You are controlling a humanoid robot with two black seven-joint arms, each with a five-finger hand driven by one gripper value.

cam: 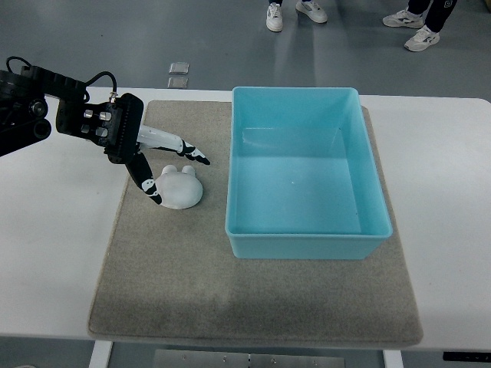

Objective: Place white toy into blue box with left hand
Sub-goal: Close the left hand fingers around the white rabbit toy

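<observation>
A white toy (181,188) with small round ears lies on the grey mat (192,284), left of the blue box (307,238). My left hand (170,170) comes in from the left edge and hovers just over the toy's left side. Its fingers (184,147) are spread, the thumb reaching down by the toy's left edge and the others stretched above its top. Nothing is held. The blue box stands open and empty at the mat's right half. No right arm shows.
The mat lies on a white table (54,253). Shoes of standing persons (275,15) show on the floor beyond the table's far edge. Two small clear squares (178,74) lie on the floor behind the mat.
</observation>
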